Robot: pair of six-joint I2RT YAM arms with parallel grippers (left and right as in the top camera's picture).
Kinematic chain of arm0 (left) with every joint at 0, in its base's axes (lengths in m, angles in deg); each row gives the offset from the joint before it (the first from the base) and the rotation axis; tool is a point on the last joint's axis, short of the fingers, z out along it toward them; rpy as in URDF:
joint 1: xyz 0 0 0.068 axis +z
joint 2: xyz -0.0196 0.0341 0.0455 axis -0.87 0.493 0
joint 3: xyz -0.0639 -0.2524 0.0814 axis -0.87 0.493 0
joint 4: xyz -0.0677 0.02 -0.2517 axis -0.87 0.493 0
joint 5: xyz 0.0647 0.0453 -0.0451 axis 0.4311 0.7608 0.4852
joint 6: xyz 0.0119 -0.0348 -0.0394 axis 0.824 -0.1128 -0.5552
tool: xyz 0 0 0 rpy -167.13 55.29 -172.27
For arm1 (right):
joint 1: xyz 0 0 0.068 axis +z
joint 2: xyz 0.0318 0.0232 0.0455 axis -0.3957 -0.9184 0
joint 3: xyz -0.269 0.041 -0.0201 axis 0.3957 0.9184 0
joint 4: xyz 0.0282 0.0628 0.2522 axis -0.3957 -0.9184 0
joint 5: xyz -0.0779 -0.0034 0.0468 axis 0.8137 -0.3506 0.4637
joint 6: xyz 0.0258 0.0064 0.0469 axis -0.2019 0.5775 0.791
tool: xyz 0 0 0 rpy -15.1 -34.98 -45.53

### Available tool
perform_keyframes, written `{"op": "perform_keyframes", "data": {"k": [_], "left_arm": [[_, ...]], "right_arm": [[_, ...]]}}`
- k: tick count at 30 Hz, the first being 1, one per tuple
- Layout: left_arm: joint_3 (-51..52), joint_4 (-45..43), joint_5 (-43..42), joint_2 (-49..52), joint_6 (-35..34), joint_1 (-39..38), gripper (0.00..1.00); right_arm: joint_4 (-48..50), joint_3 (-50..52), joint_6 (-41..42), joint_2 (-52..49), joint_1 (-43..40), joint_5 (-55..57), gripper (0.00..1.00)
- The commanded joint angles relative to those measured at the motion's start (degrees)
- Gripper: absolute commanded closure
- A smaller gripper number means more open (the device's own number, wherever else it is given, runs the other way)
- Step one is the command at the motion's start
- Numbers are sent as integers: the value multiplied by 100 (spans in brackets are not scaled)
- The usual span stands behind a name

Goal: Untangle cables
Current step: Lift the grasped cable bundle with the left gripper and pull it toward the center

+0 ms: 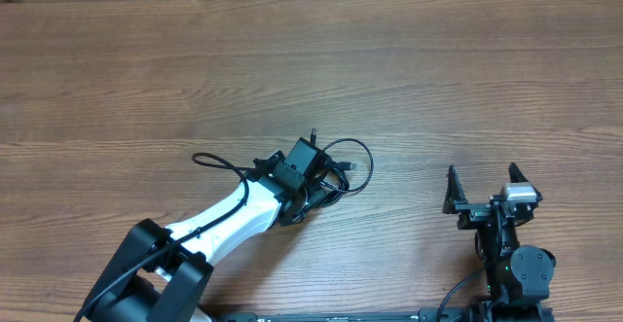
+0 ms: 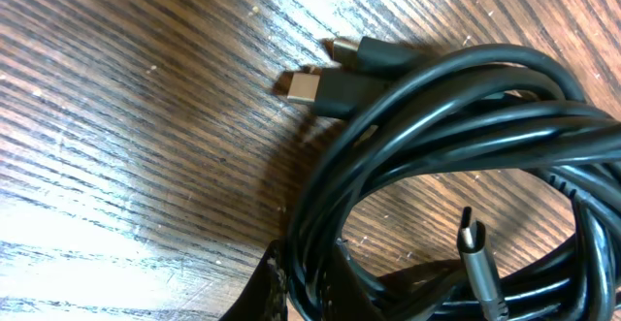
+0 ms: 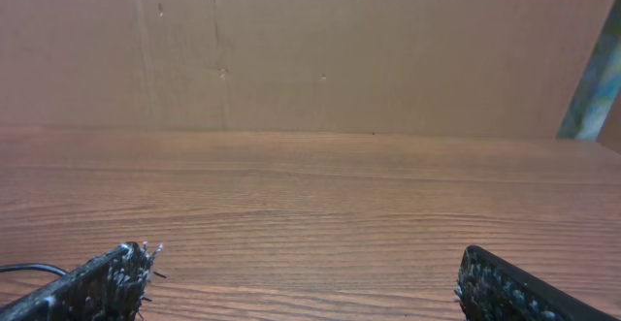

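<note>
Left gripper (image 1: pixel 308 180) pressed together, apparently pinching the cable bundle (image 2: pixel 437 98) directly beneath it; right gripper (image 1: pixel 484 188) spread, well apart to the right.

Brown wood-grain tabletop (image 1: pixel 292 59), grain running side to side. Plain tan board wall (image 3: pixel 320 49) stands along the tabletop's far edge; a blue-green strip (image 3: pixel 594 74) at the wall's right end.

Cables (image 2: pixel 437 98) logged black | plug tips (image 2: pixel 303 86) logged coppery-gold | worktop (image 1: pixel 292 59) logged brown, wood-grained | left arm shell (image 1: pixel 219 223) logged white
</note>
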Motion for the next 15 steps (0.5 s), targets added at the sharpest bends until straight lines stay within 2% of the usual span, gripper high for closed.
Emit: {"op": "perform_keyframes", "data": {"k": [1,8,15], "left_arm": [[208,39,-129,424,-83,-2,95],[208,369,-57,162,-9,-17,96],[208,1325,302,-844,494,-17,96]], "right_arm": [[33,59,-26,4,-9,52,0],[33,59,-26,4,-9,52,0],[33,59,-26,4,-9,52,0]]}}
